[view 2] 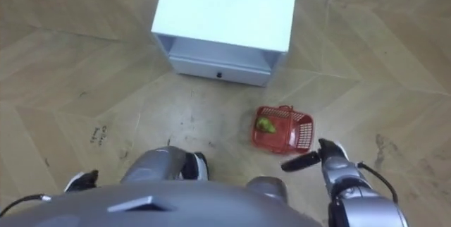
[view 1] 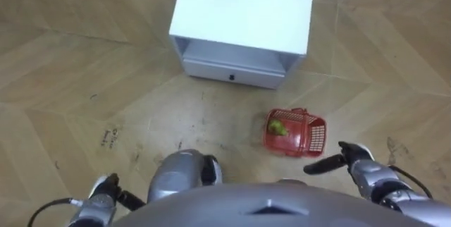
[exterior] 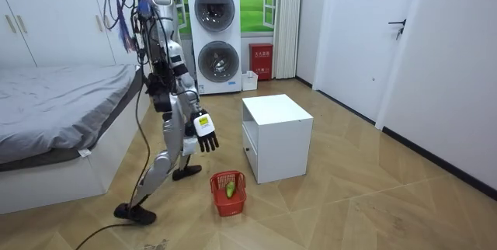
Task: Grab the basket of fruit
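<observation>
The red basket with its green fruit sits on the floor before the white cabinet, and my right hand hovers beside it, fingers released and empty; my left hand's grip I cannot tell.

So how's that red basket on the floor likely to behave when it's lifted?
Probably light and fairly stiff: the red basket looks like latticed plastic holding one green fruit. The fruit lies toward one side, so the basket may tilt and the fruit roll.

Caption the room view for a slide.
Humanoid robot beside a white cabinet, the red fruit basket at its feet.
</observation>
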Tool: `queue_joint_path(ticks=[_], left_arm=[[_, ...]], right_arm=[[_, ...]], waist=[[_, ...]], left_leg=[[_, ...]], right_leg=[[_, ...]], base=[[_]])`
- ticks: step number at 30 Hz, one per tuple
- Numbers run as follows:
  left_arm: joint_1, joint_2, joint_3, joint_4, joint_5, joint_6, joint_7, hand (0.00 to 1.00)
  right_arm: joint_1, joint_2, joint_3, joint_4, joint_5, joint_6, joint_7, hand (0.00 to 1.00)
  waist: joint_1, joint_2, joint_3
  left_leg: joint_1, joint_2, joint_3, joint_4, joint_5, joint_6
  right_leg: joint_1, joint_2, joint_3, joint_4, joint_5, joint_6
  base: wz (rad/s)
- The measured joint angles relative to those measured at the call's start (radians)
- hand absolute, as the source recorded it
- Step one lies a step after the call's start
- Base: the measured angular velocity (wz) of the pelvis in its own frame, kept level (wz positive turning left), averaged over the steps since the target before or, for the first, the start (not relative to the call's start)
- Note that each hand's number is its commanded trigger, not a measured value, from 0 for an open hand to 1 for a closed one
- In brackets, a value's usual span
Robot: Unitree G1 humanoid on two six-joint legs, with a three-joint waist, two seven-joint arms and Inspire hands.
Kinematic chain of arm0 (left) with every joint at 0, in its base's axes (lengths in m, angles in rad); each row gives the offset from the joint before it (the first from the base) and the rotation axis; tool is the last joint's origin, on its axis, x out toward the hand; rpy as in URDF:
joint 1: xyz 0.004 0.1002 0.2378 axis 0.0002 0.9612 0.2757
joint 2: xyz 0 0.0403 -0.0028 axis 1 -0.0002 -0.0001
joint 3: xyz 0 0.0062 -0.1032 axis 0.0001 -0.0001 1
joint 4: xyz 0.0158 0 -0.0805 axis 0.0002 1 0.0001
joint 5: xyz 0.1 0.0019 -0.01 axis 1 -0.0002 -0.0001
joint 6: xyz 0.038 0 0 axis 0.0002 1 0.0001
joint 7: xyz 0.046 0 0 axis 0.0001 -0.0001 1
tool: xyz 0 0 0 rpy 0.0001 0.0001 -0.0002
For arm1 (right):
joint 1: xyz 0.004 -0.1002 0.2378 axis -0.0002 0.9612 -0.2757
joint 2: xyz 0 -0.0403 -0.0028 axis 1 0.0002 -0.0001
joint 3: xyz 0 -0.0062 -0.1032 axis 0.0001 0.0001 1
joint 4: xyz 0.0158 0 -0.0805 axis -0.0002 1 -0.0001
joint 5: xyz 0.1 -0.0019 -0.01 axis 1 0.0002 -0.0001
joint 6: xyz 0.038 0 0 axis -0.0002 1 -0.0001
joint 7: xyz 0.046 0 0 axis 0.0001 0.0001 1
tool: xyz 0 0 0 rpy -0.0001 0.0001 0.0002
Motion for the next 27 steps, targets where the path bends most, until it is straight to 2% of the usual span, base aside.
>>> queue_joint_path(ticks=[1,2,3,4,5,6,7,8,9,11,12,13,14,15,17,18,19,20,21,22,23,25,27], left_arm=[[-0.025,0.0,0.001,-0.001,-0.008,-0.015,0.001,0.0],[-0.054,0.0,0.0,-0.001,-0.018,-0.028,0.005,0.0],[-0.061,0.0,0.0,0.004,-0.024,-0.036,0.01,0.0],[-0.096,0.0,-0.017,0.016,-0.063,-0.052,0.023,0.0],[-0.128,-0.001,-0.038,0.025,-0.097,-0.06,0.024,0.0],[-0.14,-0.001,-0.04,0.03,-0.103,-0.063,0.024,0.0],[-0.151,0.002,-0.044,0.051,-0.128,-0.075,0.03,0.0],[-0.155,0.006,-0.056,0.07,-0.136,-0.077,0.042,0.0],[-0.156,0.01,-0.07,0.076,-0.136,-0.078,0.046,0.0],[-0.151,0.03,-0.1,0.096,-0.137,-0.093,0.078,0.0],[-0.154,0.038,-0.101,0.095,-0.136,-0.099,0.09,0.0],[-0.154,0.053,-0.104,0.095,-0.136,-0.112,0.117,0.0],[-0.153,0.055,-0.106,0.095,-0.137,-0.115,0.137,0.0],[-0.146,0.055,-0.106,0.095,-0.142,-0.116,0.145,0.0],[-0.123,0.057,-0.106,0.108,-0.179,-0.115,0.158,0.0],[-0.123,0.062,-0.118,0.13,-0.21,-0.116,0.17,0.0],[-0.124,0.068,-0.124,0.14,-0.228,-0.117,0.181,0.0],[-0.125,0.07,-0.13,0.148,-0.245,-0.12,0.195,0.0],[-0.122,0.066,-0.139,0.153,-0.255,-0.12,0.197,0.0],[-0.11,0.056,-0.156,0.159,-0.283,-0.12,0.195,0.0],[-0.106,0.051,-0.169,0.16,-0.295,-0.12,0.189,0.0],[-0.109,0.052,-0.183,0.161,-0.313,-0.123,0.187,0.0],[-0.112,0.05,-0.208,0.175,-0.32,-0.134,0.188,0.0]], right_arm=[[-0.019,0.005,0.007,-0.001,0.012,0.001,-0.007,0.0],[-0.035,0.008,0.006,0.001,0.033,0.0,-0.009,0.0],[-0.044,0.009,0.005,0.004,0.039,0.0,-0.009,0.0],[-0.061,0.008,0.005,0.011,0.049,-0.001,-0.018,0.0],[-0.065,0.005,0.005,0.016,0.064,-0.005,-0.028,0.0],[-0.066,0.004,0.005,0.017,0.072,-0.007,-0.032,0.0],[-0.068,0.002,0.002,0.018,0.083,-0.009,-0.037,0.0],[-0.066,-0.005,-0.004,0.017,0.1,-0.011,-0.043,0.0],[-0.065,-0.009,-0.009,0.017,0.113,-0.011,-0.048,0.0],[-0.071,-0.024,-0.039,0.016,0.162,-0.026,-0.073,0.0],[-0.078,-0.026,-0.051,0.015,0.166,-0.032,-0.079,0.0],[-0.1,-0.03,-0.079,0.013,0.173,-0.049,-0.09,0.0],[-0.113,-0.037,-0.111,-0.002,0.179,-0.057,-0.099,0.0],[-0.126,-0.037,-0.124,-0.009,0.181,-0.058,-0.103,0.0],[-0.156,-0.037,-0.131,-0.033,0.191,-0.059,-0.115,0.0],[-0.158,-0.036,-0.133,-0.055,0.197,-0.064,-0.127,0.0],[-0.158,-0.036,-0.136,-0.074,0.211,-0.068,-0.142,0.0],[-0.161,-0.037,-0.144,-0.094,0.228,-0.072,-0.153,0.0],[-0.163,-0.039,-0.15,-0.104,0.232,-0.077,-0.156,0.0],[-0.165,-0.039,-0.153,-0.124,0.234,-0.081,-0.16,0.0],[-0.165,-0.039,-0.153,-0.145,0.236,-0.08,-0.164,0.0],[-0.165,-0.039,-0.153,-0.165,0.239,-0.08,-0.179,0.0],[-0.164,-0.039,-0.151,-0.171,0.244,-0.08,-0.197,0.0]], waist=[[0.003,0.011,-0.0067],[0.002,0.008,-0.0063],[0.001,0.004,-0.0032],[-0.006,-0.005,0.0041],[-0.006,-0.005,0.0071],[-0.003,-0.005,0.0078],[-0.002,-0.002,0.0083],[-0.009,-0.004,0.0086],[-0.012,-0.006,0.0093],[-0.019,-0.013,0.01],[-0.024,-0.017,0.0096],[-0.039,-0.024,0.0157],[-0.037,-0.01,0.0154],[-0.028,-0.006,0.016],[-0.02,-0.009,0.0151],[-0.037,-0.022,0.0187],[-0.061,-0.04,0.0188],[-0.071,-0.055,0.0239],[-0.071,-0.054,0.0259],[-0.068,-0.054,0.0265],[-0.067,-0.055,0.0264],[-0.076,-0.058,0.0278],[-0.1,-0.06,0.0276]], left_leg=[[-0.061,-0.002,-0.058,0.044,0.008,-0.013],[-0.115,-0.003,-0.094,0.074,0.012,-0.022],[-0.143,-0.003,-0.105,0.093,0.012,-0.026],[-0.194,0.0,-0.12,0.131,0.004,-0.049],[-0.246,-0.002,-0.138,0.186,-0.018,-0.067],[-0.271,-0.002,-0.141,0.214,-0.03,-0.066],[-0.314,-0.013,-0.146,0.275,-0.069,-0.071],[-0.347,-0.024,-0.139,0.335,-0.096,-0.047],[-0.36,-0.029,-0.126,0.368,-0.108,-0.034],[-0.417,-0.033,-0.065,0.526,-0.175,-0.003],[-0.434,-0.031,-0.048,0.564,-0.188,0.005],[-0.476,-0.019,-0.021,0.642,-0.211,0.014],[-0.519,0.001,-0.012,0.707,-0.229,0.021],[-0.537,0.007,-0.012,0.732,-0.238,0.02],[-0.574,0.007,-0.004,0.797,-0.259,0.031],[-0.585,0.008,0.008,0.841,-0.271,0.048],[-0.604,0.01,0.018,0.893,-0.284,0.055],[-0.62,0.025,0.026,0.95,-0.299,0.053],[-0.626,0.03,0.022,0.976,-0.306,0.049],[-0.632,0.036,0.012,1.006,-0.319,0.027],[-0.637,0.031,0.001,1.015,-0.322,0.015],[-0.642,0.018,-0.01,1.016,-0.325,0.003],[-0.637,0.019,-0.011,1.019,-0.327,0.0]], right_leg=[[-0.023,0.027,-0.001,-0.001,-0.048,0.002],[-0.047,0.039,-0.013,0.009,-0.102,0.001],[-0.065,0.04,-0.018,0.027,-0.132,-0.001],[-0.111,0.035,-0.021,0.093,-0.198,-0.005],[-0.175,0.029,-0.021,0.189,-0.251,-0.005],[-0.203,0.024,-0.02,0.237,-0.273,-0.008],[-0.252,0.006,-0.02,0.354,-0.309,-0.005],[-0.305,-0.027,-0.019,0.507,-0.325,-0.002],[-0.332,-0.052,-0.018,0.591,-0.325,-0.002],[-0.418,-0.124,0.035,0.896,-0.323,-0.002],[-0.441,-0.142,0.049,0.963,-0.323,-0.002],[-0.49,-0.176,0.073,1.077,-0.322,-0.002],[-0.525,-0.191,0.078,1.157,-0.324,-0.003],[-0.545,-0.194,0.084,1.189,-0.324,-0.003],[-0.58,-0.213,0.109,1.292,-0.324,-0.003],[-0.571,-0.245,0.114,1.368,-0.313,-0.006],[-0.537,-0.257,0.113,1.454,-0.268,-0.013],[-0.518,-0.259,0.121,1.502,-0.28,-0.013],[-0.519,-0.26,0.124,1.526,-0.285,-0.011],[-0.527,-0.26,0.135,1.559,-0.285,-0.011],[-0.543,-0.26,0.141,1.571,-0.286,-0.012],[-0.549,-0.26,0.14,1.574,-0.288,-0.013],[-0.537,-0.255,0.14,1.571,-0.289,-0.012]], base=[[0.07],[0.12],[0.22],[0.22],[0.15],[0.0],[0.07],[0.17],[0.44],[0.66],[0.81],[0.69],[0.49],[0.0],[-0.05],[0.57],[0.76],[0.54],[0.0],[-0.37],[-0.43],[-0.19],[0.02]])
